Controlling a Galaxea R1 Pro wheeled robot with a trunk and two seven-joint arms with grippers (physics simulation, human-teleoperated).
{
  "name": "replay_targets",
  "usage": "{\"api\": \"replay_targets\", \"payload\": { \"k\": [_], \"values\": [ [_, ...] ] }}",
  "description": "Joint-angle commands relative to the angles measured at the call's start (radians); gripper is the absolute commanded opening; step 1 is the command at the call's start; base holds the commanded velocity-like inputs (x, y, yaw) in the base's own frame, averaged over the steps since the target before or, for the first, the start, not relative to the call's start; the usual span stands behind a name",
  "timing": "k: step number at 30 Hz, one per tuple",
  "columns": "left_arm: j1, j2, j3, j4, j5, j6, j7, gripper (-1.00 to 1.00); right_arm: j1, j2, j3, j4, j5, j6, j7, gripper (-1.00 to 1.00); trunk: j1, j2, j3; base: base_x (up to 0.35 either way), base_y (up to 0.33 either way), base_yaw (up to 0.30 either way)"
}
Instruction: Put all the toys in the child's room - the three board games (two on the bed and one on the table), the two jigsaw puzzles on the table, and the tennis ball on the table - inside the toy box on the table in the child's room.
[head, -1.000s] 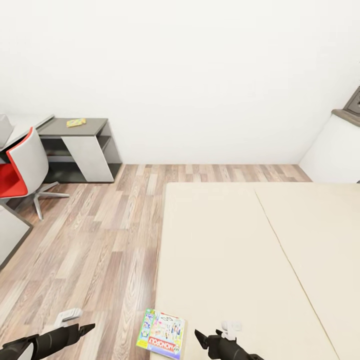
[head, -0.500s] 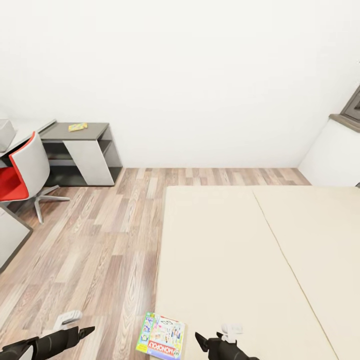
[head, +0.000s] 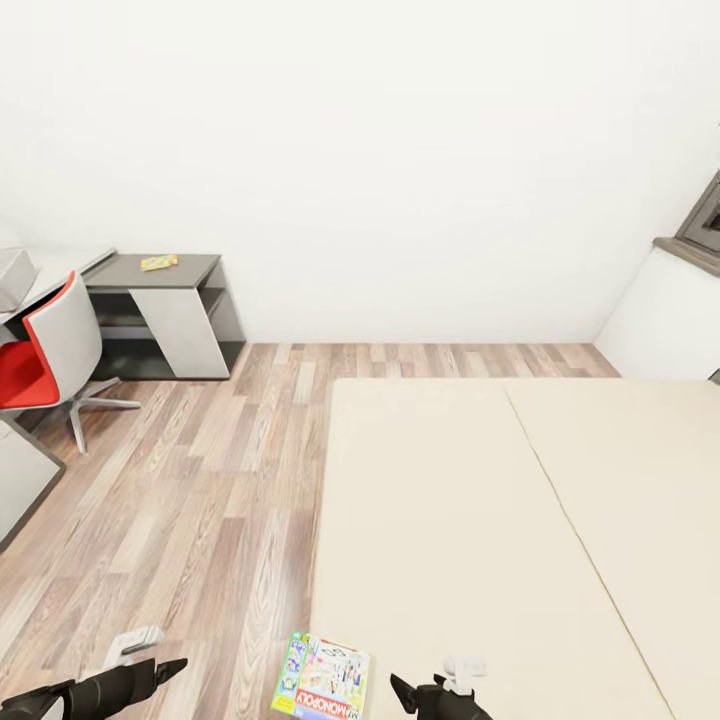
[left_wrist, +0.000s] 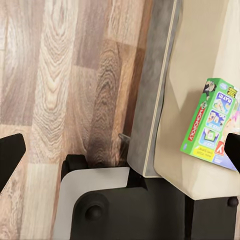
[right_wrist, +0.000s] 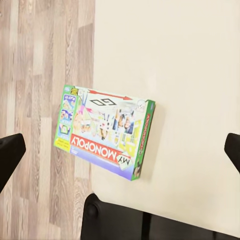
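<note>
A board game, the Monopoly box (head: 322, 680), lies flat at the near left edge of the bed (head: 480, 520) and sticks out over the floor. It is also in the left wrist view (left_wrist: 210, 125) and the right wrist view (right_wrist: 105, 132). My left gripper (head: 160, 668) hovers open over the floor left of the box, its jaws wide apart (left_wrist: 120, 152). My right gripper (head: 405, 690) is open above the mattress just right of the box (right_wrist: 120, 155). Far left, the table (head: 190, 268) carries a small flat yellow-green toy (head: 159, 262), too small to identify. A grey corner of the toy box (head: 12, 278) shows beside it.
A red and grey swivel chair (head: 45, 350) stands by the table. Wood-plank floor (head: 200, 480) runs between table and bed. A grey panel (head: 15, 470) juts in at the left edge. A white ledge with a dark frame (head: 690, 300) stands at the far right.
The whole picture has slid down a little, so the camera has moved. Both grippers and the Monopoly box sit slightly lower in the picture. Both grippers are still open.
</note>
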Motion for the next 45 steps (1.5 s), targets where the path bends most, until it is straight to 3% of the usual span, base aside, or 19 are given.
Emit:
{"api": "replay_targets", "payload": {
  "k": [1,45],
  "values": [
    [0.000,0.000,0.000,-0.001,0.008,0.007,-0.003,1.00,0.000,0.000,-0.002,-0.001,-0.010,0.009,0.002,1.00,0.001,-0.002,0.000,0.000,0.000,0.000],
    [0.000,-0.013,0.000,0.001,0.010,-0.006,-0.003,1.00,-0.001,0.002,-0.002,0.026,-0.008,-0.015,0.002,1.00,0.001,-0.002,0.072,0.000,0.000,0.000]
  ]
}}
